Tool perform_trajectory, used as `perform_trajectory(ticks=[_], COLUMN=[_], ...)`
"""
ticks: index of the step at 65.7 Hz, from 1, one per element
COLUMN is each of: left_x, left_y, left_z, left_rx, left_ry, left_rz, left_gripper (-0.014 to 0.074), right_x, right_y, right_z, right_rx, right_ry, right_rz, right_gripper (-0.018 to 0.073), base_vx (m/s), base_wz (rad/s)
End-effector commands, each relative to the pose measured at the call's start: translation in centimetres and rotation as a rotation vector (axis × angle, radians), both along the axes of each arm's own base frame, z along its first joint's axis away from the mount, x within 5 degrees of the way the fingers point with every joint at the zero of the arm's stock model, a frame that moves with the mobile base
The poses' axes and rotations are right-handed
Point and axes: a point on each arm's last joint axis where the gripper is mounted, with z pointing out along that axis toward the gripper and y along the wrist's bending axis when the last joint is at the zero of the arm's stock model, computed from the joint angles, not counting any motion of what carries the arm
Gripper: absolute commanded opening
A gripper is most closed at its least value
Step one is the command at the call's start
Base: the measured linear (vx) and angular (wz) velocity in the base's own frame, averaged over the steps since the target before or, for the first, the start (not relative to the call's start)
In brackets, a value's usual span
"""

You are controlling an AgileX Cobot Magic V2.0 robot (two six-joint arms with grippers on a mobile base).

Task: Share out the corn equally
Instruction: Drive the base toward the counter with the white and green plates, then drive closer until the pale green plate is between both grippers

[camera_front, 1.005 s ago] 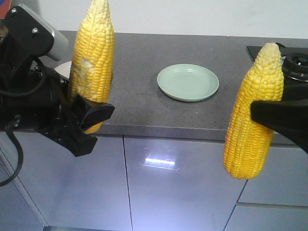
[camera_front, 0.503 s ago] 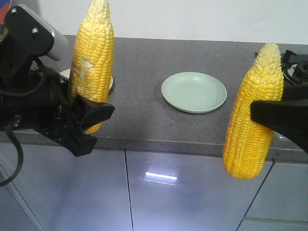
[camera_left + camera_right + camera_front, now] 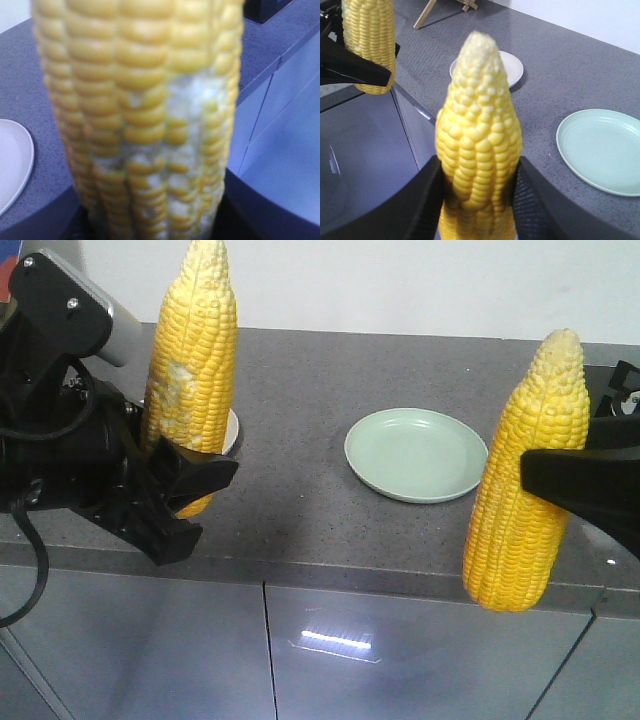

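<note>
Dark grey table (image 3: 300,490) now lower and nearer in the front view than a second ago, front edge dropped: likely base closing in for placing. Green plate (image 3: 416,454) mid-table, empty; white plate (image 3: 512,67) toward left edge, seemingly empty. Left tool (image 3: 185,490) clamping patchy corn (image 3: 190,370) upright; right tool (image 3: 475,200) clamping second cob (image 3: 479,145), both off the table.

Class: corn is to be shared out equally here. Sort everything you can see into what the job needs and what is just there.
Needed: patchy cob in left gripper; plain cob in right gripper; green plate; white plate.
Just there: hob; counter; cabinets.
</note>
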Motion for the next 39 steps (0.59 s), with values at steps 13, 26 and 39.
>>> perform_trajectory(ticks=[13, 26, 39], left_x=[-0.20, -0.20, -0.20], left_y=[0.18, 0.18, 0.18], left_z=[1.71, 1.71, 1.71], left_rx=[-0.078, -0.078, -0.078], left_ry=[-0.074, -0.074, -0.074], left_rz=[0.012, 0.012, 0.012], left_gripper=[0.0272, 0.0272, 0.0272], right_x=[-0.02, -0.02, -0.02], right_y=[-0.08, -0.08, -0.08], right_z=[1.29, 1.29, 1.29], right_rx=[0.053, 0.053, 0.053], right_ry=[-0.063, -0.063, -0.063], right_rz=[-0.024, -0.024, -0.024], right_gripper=[0.0195, 0.0195, 0.0195], base_vx=[0.11, 0.10, 0.10], base_wz=[0.02, 0.00, -0.01])
